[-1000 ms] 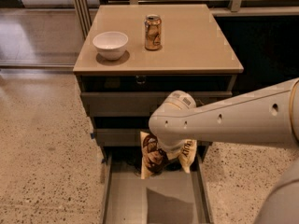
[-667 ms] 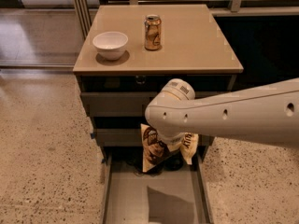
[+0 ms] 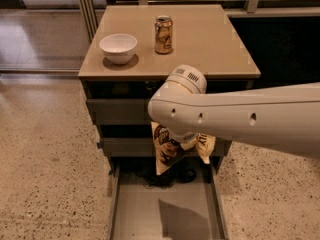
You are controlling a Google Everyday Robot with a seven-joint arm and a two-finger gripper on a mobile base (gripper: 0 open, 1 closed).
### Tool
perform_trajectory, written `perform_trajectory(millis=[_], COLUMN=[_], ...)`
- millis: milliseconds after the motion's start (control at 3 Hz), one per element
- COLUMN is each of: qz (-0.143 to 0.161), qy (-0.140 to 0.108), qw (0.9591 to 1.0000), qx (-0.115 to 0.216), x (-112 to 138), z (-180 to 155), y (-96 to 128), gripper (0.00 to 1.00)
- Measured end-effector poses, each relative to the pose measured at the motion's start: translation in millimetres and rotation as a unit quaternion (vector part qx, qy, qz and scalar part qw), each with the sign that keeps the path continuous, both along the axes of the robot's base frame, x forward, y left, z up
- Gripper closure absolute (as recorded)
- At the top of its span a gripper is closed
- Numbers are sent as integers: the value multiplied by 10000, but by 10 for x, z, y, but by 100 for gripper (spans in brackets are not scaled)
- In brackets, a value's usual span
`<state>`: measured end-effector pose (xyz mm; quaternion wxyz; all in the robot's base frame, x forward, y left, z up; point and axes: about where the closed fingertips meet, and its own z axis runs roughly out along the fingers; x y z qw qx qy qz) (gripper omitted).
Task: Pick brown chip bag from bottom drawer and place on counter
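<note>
The brown chip bag (image 3: 163,157) hangs in the air in front of the middle drawer, above the open bottom drawer (image 3: 150,211). My gripper (image 3: 175,145) sits under the white wrist, shut on the bag's top; the wrist hides most of the fingers. The bag's cream end (image 3: 205,146) sticks out to the right. The bag's shadow falls on the drawer's grey floor. The tan counter (image 3: 212,41) lies above and behind the arm.
A white bowl (image 3: 118,48) and a gold-brown drink can (image 3: 163,34) stand on the counter's left and middle. Dark cables lie at the back of the bottom drawer (image 3: 165,176). The two upper drawers (image 3: 117,111) are closed. Speckled floor lies on both sides.
My arm has risen, and the bag has come up out of the bottom drawer with it, now level with the middle drawer front.
</note>
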<state>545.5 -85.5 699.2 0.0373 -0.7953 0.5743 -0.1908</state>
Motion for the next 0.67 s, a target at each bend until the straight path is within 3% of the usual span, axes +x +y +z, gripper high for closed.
perform_trajectory(millis=[667], qz=[76], qy=[-380], qw=[9983], qx=[-442], x=[178], z=[774], y=[-180], gripper=[100])
